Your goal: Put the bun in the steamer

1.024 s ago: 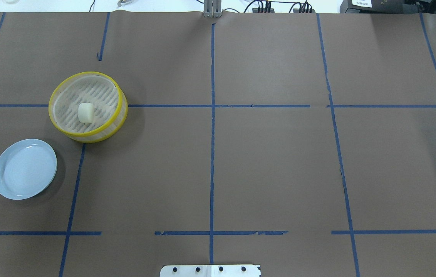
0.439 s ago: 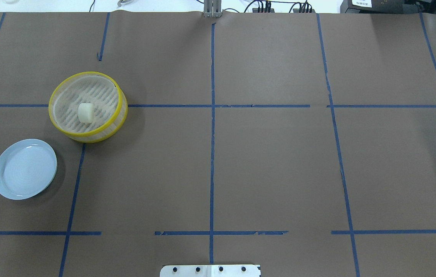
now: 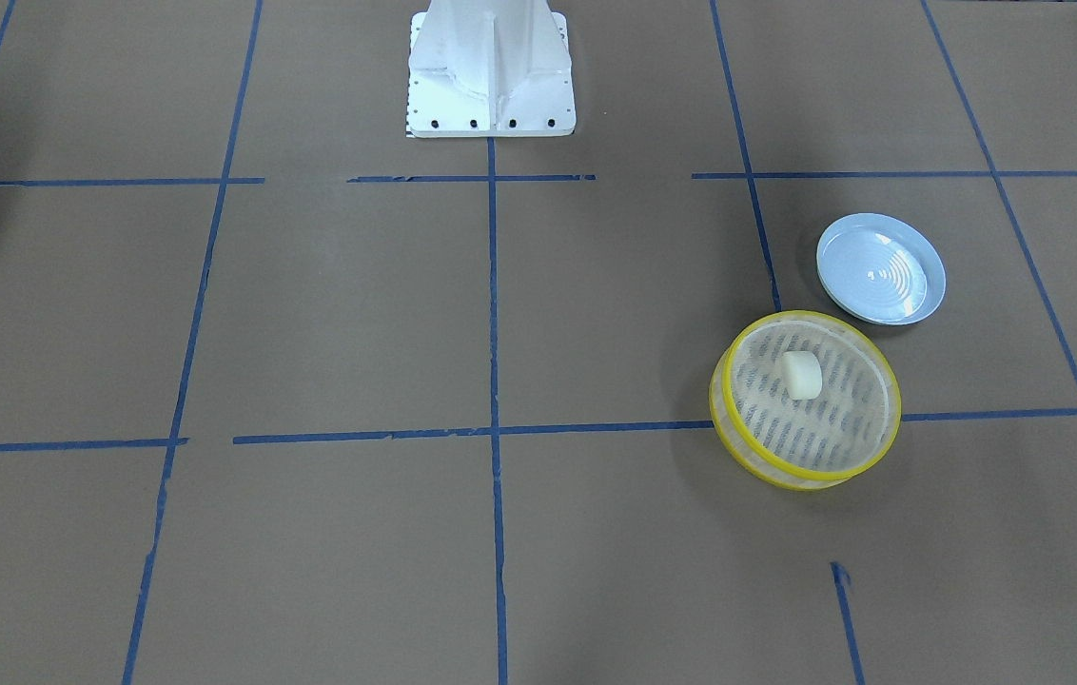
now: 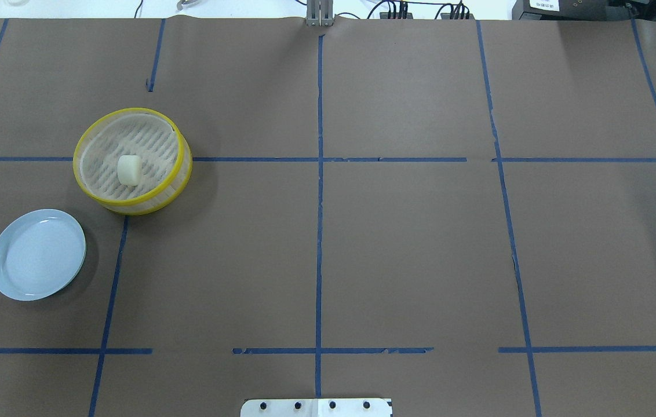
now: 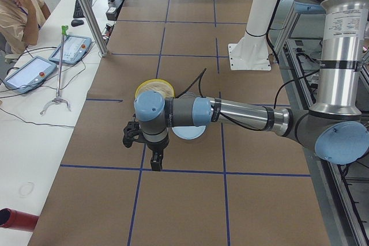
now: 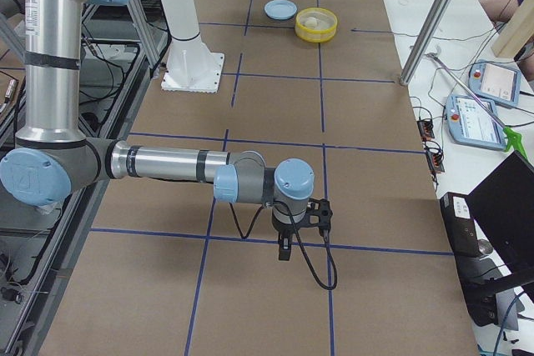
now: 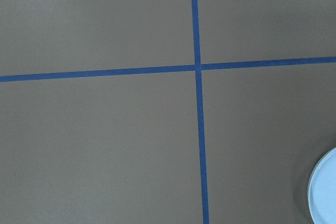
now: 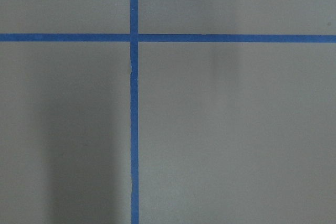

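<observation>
The bun (image 4: 129, 169) is a small cream-white lump lying on the mesh floor inside the steamer (image 4: 90, 186), a round basket with a yellow rim, at the table's left. Both also show in the front view, the bun (image 3: 801, 375) inside the steamer (image 3: 727, 423), and far off in the right side view (image 6: 311, 20). My left gripper (image 5: 156, 162) hangs over the table near the plate and shows only in the left side view. My right gripper (image 6: 284, 248) shows only in the right side view, far from the steamer. I cannot tell whether either is open or shut.
An empty pale blue plate (image 4: 2, 277) lies next to the steamer, nearer the robot; its edge shows in the left wrist view (image 7: 325, 192). The robot's white pedestal (image 3: 491, 67) stands at the table's middle edge. Blue tape lines cross the brown table. An operator (image 5: 17, 4) sits beside the table.
</observation>
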You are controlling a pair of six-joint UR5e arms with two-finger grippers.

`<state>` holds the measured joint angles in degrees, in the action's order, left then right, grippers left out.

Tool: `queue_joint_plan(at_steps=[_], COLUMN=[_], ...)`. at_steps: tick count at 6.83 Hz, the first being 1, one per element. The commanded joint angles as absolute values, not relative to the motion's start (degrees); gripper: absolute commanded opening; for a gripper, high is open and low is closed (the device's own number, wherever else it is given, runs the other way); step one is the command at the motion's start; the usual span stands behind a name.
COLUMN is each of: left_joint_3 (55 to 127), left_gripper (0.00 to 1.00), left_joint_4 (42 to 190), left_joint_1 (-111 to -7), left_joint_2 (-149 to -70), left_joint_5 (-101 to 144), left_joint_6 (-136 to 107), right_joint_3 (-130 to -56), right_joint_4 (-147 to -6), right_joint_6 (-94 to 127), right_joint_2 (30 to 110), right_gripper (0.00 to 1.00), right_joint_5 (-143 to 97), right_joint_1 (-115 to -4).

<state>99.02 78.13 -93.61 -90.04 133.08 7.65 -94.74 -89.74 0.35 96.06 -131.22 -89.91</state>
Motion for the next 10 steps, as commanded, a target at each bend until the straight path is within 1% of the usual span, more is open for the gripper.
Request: queue_joint_plan(at_steps=[1, 10], left_joint_3=[98.96, 98.79], left_gripper=[1.0, 1.0], left_joint_4=[78.05, 77.87], left_joint_1=[-93.69, -93.6], left_joint_2=[-89.91, -90.62], left_joint_5=[132.98, 133.15], left_joint_6=[7.65, 7.65], right_joint_3=[-94.75, -94.75], right_joint_4=[-89.74, -89.74], right_joint_6=[0.35, 0.35], right_joint_2=[96.06, 96.06], right_gripper=[1.0, 1.0], right_joint_5=[-131.22, -131.22], right_joint_1=[-89.91, -89.91])
